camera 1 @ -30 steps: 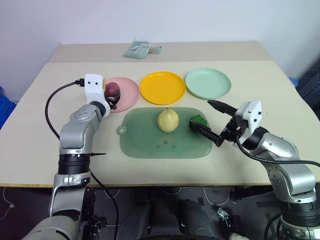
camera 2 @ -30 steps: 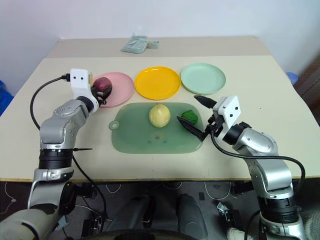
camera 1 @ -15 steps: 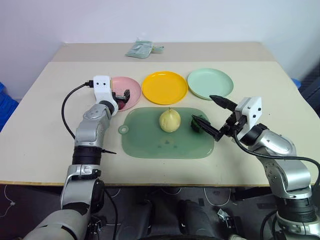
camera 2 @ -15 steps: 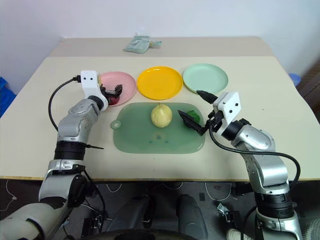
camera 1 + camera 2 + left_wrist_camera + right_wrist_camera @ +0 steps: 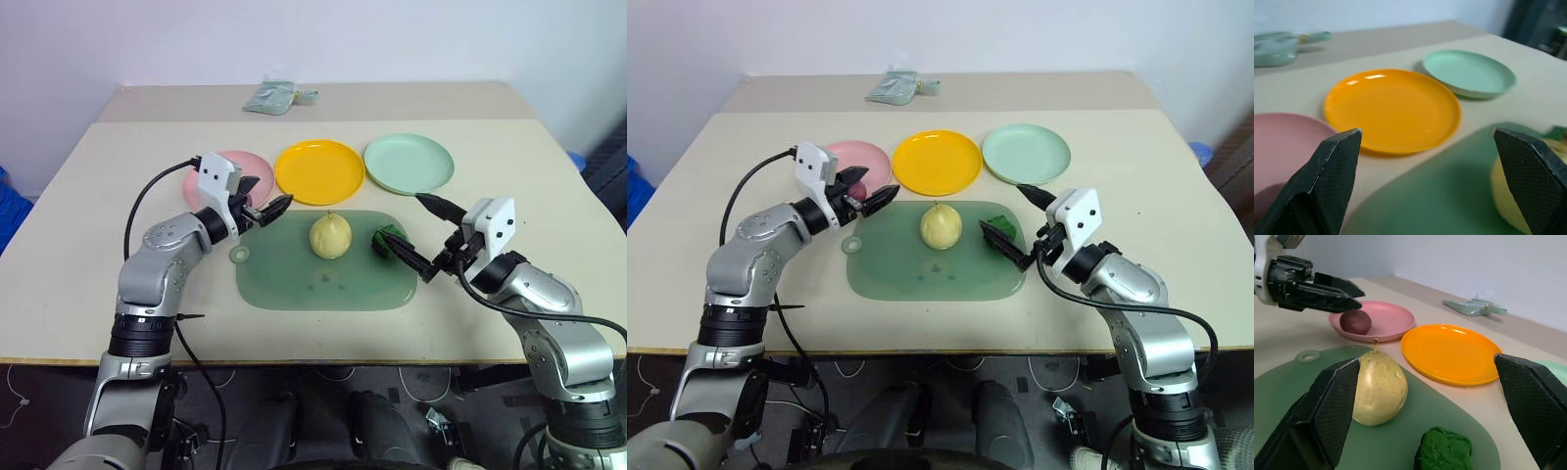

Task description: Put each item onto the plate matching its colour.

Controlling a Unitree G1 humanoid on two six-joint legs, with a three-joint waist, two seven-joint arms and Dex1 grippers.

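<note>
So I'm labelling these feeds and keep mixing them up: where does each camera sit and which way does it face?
Left and right eye views: on the head, looking forward and down at the table; both arms show.
Left wrist view: on the left hand, facing the orange-yellow plate; its two fingers show.
Right wrist view: on the right hand, facing the pear and green piece; its fingers and the left hand show.
Both wrist views share the orange-yellow plate.

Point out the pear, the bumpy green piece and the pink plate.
pear (image 5: pixel 1378 390), right wrist view, middle of its body
bumpy green piece (image 5: pixel 1444 451), right wrist view, its top
pink plate (image 5: pixel 1391 318), right wrist view, bare floor beside the red-purple fruit (image 5: pixel 1355 321)
</note>
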